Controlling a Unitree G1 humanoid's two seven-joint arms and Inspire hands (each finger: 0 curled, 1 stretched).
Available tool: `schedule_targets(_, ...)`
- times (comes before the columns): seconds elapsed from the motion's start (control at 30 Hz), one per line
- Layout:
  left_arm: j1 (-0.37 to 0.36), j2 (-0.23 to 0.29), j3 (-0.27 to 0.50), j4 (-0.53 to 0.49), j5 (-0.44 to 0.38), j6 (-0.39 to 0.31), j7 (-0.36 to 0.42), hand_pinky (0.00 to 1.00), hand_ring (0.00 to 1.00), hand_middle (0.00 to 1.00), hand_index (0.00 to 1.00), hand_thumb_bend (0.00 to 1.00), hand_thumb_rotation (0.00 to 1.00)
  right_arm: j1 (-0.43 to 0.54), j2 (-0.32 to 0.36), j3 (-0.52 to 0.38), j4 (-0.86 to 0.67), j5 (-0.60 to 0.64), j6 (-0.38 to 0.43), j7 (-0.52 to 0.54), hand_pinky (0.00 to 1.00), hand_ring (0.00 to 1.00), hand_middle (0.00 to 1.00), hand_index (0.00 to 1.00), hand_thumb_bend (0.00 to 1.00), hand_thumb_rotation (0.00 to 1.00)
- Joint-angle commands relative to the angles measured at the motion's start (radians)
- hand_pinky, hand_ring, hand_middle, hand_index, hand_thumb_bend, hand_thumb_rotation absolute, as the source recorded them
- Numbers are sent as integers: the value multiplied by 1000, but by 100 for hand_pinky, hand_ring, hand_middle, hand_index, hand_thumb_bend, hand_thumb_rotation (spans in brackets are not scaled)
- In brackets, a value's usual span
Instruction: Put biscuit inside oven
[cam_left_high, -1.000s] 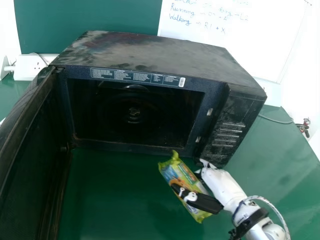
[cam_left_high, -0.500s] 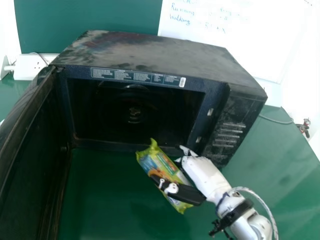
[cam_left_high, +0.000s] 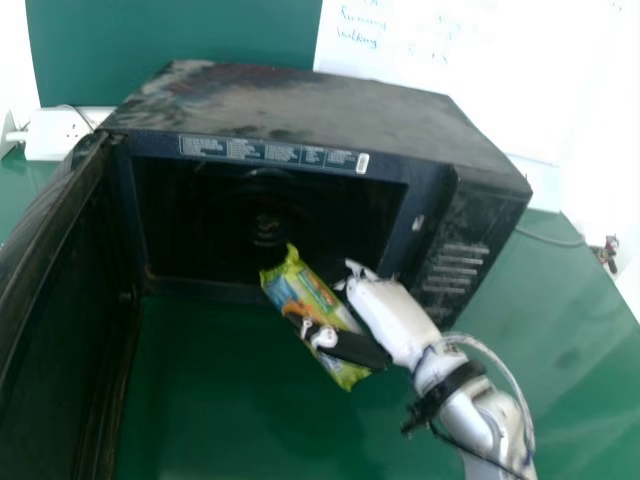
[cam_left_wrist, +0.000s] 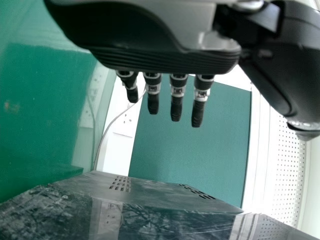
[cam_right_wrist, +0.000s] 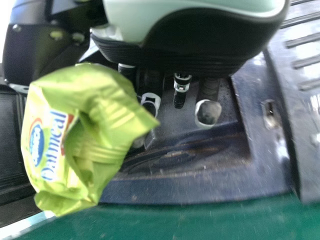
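**Biscuit packet (cam_left_high: 288, 285) slanted toward my microwave oven (cam_left_high: 300, 105), pinched in my right hand (cam_left_high: 388, 312)**

The green table (cam_left_high: 225, 400) spreads widest, running under everything I am working on. Behind it, the whiteboard (cam_left_high: 450, 65) stands at the back right with handwriting on it. The black, dusty microwave oven sits across the middle of the head view, its cavity facing me. Its door (cam_left_high: 65, 300) is swung wide open on my left.

My left hand (cam_left_wrist: 150, 57) is in the left wrist view, fingers extended and holding nothing. My right hand comes in from the right, in front of the oven's right-hand part. It is closed down to the packet's thickness, with the black thumb (cam_left_high: 355, 348) lying across the wrapper on the near side and the fingers reaching out toward the oven.

The green biscuit packet is above the table, outside the oven and in front of the lower edge of its opening. Its long axis runs on a diagonal, from far left to near right in the head view. The far end points toward the cavity; the near end sticks out past my thumb, toward me. In the right wrist view, a crumpled end of the wrapper shows beside my fingers.
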Motion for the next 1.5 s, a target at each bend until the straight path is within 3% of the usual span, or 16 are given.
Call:
schedule_targets(0.0, 9, -1, 12, -4, -11, -4, -8, 100, 87, 89, 90, 89, 100, -43, 14, 17, 26, -15, -7, -28, 0, 4, 13, 13, 73, 0)
schedule_targets(0.13, 15, -1, 13, -9, -22, 5, -13, 100, 87, 89, 90, 87, 100, -104, 27, 40, 65, -33, 2, -16, 0, 5, 14, 14, 73, 0)
schedule_targets(0.47, 19, -5, 10, -23, -22, 15, -2, 84, 83, 85, 86, 80, 100, -234, 51, 83, 193, -85, -1, -56, 0, 5, 13, 15, 71, 0)
schedule_targets(0.9, 27, -9, 7, -38, -28, 25, 8, 98, 88, 90, 91, 83, 100, -385, 90, 133, 354, -101, 73, -29, 0, 5, 13, 15, 70, 0)
schedule_targets(1.47, 30, -13, 8, -38, -33, 18, 8, 97, 87, 88, 88, 85, 100, -611, 145, 200, 717, -118, 46, -143, 0, 4, 13, 15, 69, 0)
